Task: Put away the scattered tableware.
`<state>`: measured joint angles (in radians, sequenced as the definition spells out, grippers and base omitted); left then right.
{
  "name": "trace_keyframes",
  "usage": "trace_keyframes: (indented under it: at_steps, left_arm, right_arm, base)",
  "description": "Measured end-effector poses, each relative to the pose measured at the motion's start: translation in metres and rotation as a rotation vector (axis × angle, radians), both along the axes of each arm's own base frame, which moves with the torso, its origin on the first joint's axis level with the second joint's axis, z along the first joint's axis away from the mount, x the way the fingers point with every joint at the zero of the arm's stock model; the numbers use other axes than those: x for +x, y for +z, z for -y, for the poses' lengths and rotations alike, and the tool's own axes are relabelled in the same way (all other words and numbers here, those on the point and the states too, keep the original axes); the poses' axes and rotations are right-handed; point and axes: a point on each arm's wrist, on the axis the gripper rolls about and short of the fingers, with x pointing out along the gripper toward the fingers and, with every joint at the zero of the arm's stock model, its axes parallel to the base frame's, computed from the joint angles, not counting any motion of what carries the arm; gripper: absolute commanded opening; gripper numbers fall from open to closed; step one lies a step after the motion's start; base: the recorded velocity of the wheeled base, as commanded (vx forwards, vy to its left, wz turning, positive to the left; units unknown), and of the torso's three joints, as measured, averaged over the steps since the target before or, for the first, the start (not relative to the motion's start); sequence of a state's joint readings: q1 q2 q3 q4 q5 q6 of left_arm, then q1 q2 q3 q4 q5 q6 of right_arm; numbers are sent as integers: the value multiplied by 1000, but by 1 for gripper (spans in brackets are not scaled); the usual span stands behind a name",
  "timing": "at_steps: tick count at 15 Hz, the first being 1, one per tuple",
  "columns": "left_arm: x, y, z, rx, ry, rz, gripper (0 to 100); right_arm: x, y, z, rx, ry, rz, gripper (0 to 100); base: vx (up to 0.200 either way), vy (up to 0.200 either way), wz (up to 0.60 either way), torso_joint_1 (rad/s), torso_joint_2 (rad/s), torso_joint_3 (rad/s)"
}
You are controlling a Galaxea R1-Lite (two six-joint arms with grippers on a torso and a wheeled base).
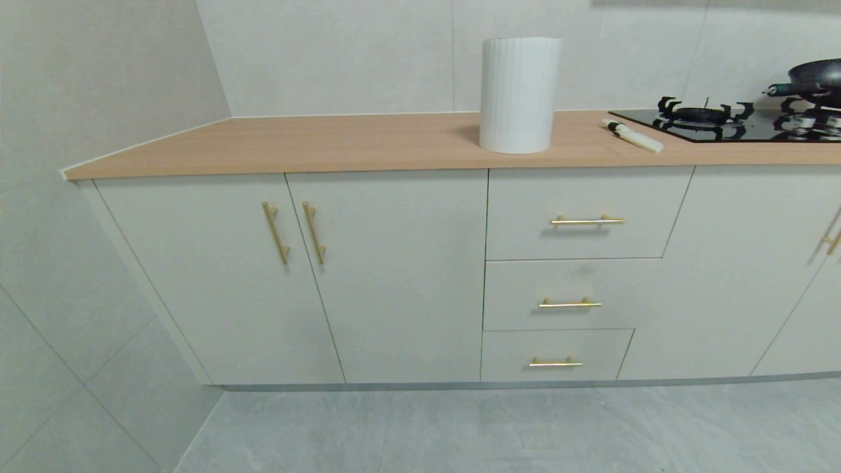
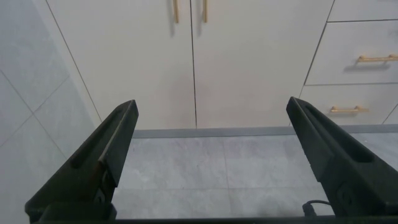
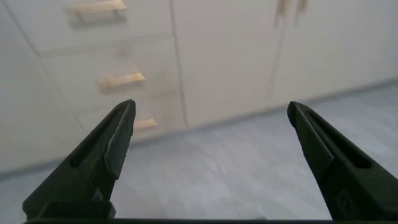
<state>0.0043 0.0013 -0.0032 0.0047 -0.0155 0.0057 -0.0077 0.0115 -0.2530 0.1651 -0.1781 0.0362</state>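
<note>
A cream-handled utensil [image 1: 632,135] lies on the wooden countertop [image 1: 341,141], just left of the black hob [image 1: 736,123]. A tall white ribbed holder [image 1: 518,94] stands upright on the counter to the left of the utensil. My left gripper [image 2: 211,112] hangs low over the grey floor, open and empty, facing the cabinet doors [image 2: 186,56]. My right gripper [image 3: 211,112] is also low above the floor, open with nothing between its fingers, facing the drawer fronts [image 3: 112,62].
Below the counter are two cabinet doors [image 1: 295,276] with gold handles and a stack of three drawers [image 1: 565,269]. A dark pan [image 1: 811,75] sits on the hob's far burner. A tiled wall closes off the left side. Grey tiled floor [image 1: 460,430] lies in front.
</note>
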Motion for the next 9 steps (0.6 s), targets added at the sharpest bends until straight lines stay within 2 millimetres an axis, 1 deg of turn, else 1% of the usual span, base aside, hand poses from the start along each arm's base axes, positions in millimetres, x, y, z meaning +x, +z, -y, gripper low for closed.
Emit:
trace_keyframes:
  at_steps: [2, 3, 4, 6, 7, 9]
  left_arm:
    - [0, 0, 0, 0, 0, 0, 100]
    - [0, 0, 0, 0, 0, 0, 100]
    - [0, 0, 0, 0, 0, 0, 100]
    - [0, 0, 0, 4, 0, 0, 100]
    - [0, 0, 0, 3, 0, 0, 100]
    - [0, 0, 0, 2, 0, 0, 100]
  right_arm:
    - [12, -16, -2, -30, 77, 39, 100]
    - [18, -28, -2, -71, 92, 17, 100]
    - [21, -36, -2, -87, 100, -5, 100]
    - [23, -43, -3, -93, 133, -27, 100]
    - [23, -45, -4, -101, 195, -32, 100]
    - [23, -50, -5, -97, 237, -76, 100]
  base:
    - [0, 0, 0, 0, 0, 0]
    - [0, 0, 0, 0, 0, 0]
    - [0, 0, 0, 0, 0, 0]
    - [0, 0, 0, 0, 0, 0]
    - [0, 0, 0, 0, 0, 0]
    - [0, 0, 0, 0, 0, 0]
